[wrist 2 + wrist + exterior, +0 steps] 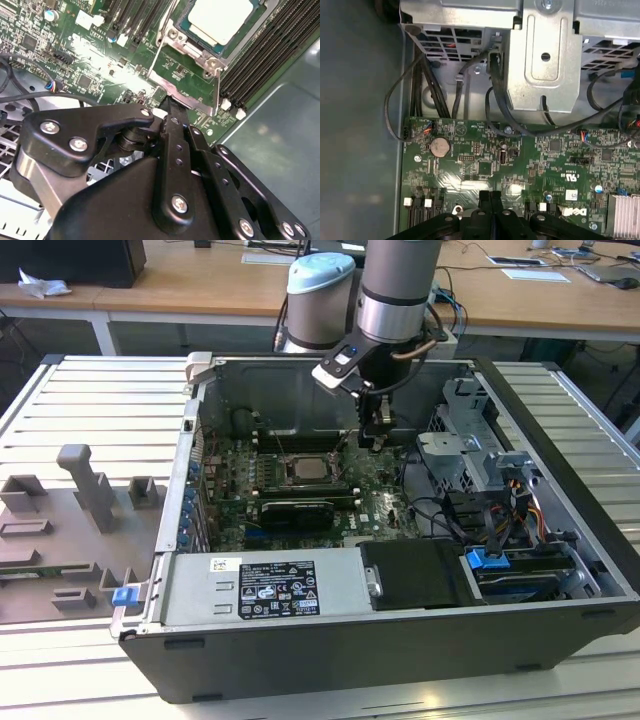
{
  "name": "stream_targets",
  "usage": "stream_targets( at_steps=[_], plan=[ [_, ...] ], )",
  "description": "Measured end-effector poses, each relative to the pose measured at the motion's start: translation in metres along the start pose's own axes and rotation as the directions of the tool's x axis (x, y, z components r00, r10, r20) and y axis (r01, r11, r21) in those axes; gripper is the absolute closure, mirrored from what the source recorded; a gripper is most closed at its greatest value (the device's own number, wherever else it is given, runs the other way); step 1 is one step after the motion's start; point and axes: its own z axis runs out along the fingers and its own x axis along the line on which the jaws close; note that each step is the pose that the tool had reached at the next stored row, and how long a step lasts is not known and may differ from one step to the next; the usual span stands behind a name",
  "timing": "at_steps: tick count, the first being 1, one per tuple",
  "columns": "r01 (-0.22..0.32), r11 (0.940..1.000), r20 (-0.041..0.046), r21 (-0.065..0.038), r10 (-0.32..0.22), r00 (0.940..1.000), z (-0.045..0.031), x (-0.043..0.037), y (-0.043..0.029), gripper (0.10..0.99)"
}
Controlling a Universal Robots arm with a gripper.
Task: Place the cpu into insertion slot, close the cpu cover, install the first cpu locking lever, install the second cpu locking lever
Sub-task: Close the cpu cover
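The cpu [220,20], a pale silvery square chip, lies in the insertion slot [285,472] on the green motherboard inside the open computer case. The cpu cover [192,50], a silvery frame, lies flat around the chip. Thin locking levers stand raised at both sides of the socket. My gripper [375,440] hangs low over the board, just to the exterior view's right of the socket. In both wrist views its black fingers [490,196] are pressed together, with the tips [167,106] close to the socket frame's edge in the second one and nothing visible between them.
Long black memory slots [260,55] flank the socket. A black card [295,510] lies in front of it. A metal drive cage [470,440] with loose cables [420,100] stands to the exterior view's right. The power supply [270,585] fills the case front. Grey fixtures [85,490] sit on the table.
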Motion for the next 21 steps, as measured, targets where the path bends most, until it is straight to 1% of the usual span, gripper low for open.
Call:
stream_targets(
  at_steps=[6,21],
  plan=[
    [0.0,1.0,0.0,0.0,0.0,1.0,0.0,0.0002,-0.0028,0.98],
    [0.0,1.0,-0.0001,0.0,0.0,1.0,0.0006,0.0013,-0.0217,0.98]
  ],
)
